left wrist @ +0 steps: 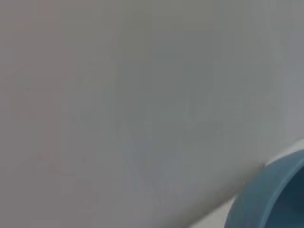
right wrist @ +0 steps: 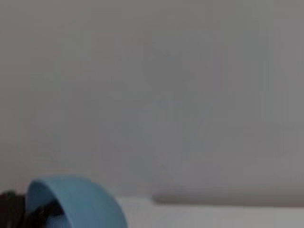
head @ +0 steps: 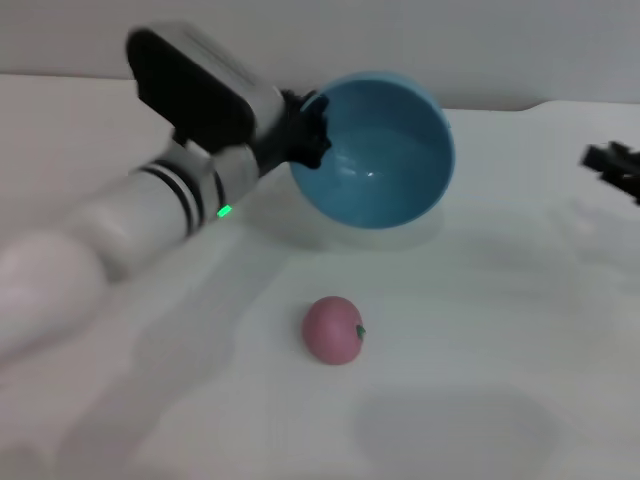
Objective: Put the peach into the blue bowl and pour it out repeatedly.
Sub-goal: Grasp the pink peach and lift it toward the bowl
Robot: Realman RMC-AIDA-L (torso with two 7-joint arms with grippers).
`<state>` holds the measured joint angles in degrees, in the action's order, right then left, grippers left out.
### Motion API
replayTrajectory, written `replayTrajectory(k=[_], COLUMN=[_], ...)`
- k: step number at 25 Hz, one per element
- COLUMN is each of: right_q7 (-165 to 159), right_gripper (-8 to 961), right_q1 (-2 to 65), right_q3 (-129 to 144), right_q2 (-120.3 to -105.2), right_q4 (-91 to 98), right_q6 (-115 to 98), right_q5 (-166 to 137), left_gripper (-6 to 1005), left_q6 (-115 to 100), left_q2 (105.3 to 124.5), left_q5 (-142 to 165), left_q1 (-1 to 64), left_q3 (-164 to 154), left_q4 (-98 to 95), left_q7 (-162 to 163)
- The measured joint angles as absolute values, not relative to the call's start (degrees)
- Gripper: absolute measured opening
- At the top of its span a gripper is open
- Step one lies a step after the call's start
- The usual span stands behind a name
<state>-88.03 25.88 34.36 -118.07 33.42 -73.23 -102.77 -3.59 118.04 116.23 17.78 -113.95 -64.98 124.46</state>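
Note:
My left gripper (head: 308, 130) is shut on the rim of the blue bowl (head: 375, 150) and holds it lifted and tipped, its empty inside facing me in the head view. The pink peach (head: 333, 329) lies on the white table in front of the bowl, its green leaf mark to the right. A slice of the bowl's rim (left wrist: 270, 194) shows in the left wrist view. The right wrist view catches the bowl's outside (right wrist: 78, 202) from afar. My right gripper (head: 612, 165) sits at the far right edge of the head view, away from both things.
The white table (head: 480, 330) spreads all round the peach. A pale wall rises behind the table's far edge.

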Motion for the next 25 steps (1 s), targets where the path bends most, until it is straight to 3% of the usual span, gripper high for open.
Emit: replayTrajectory(k=[10, 19, 25], right_q7=[-88.3, -88.5, -88.5], right_gripper=[531, 539, 593], right_q1=[38.2, 47.0, 47.9], right_q3=[48.2, 72.0, 88.8], right_q2=[-118.54, -119.77, -119.80], right_q4=[27.1, 21.8, 23.7], right_q6=[-67.5, -61.1, -59.7], right_q5=[-112.2, -108.4, -95.4], left_gripper=[-1, -1, -2], left_q6=[-53.3, -67.6, -74.7], left_q2=[117.46, 117.51, 117.46], left_q5=[119.9, 134.8, 138.6], left_q1=[21.9, 18.5, 18.2], left_q3=[-81.2, -70.2, -67.3], left_q4=[-66.0, -75.3, -77.8], left_q7=[134.9, 144.6, 147.3])
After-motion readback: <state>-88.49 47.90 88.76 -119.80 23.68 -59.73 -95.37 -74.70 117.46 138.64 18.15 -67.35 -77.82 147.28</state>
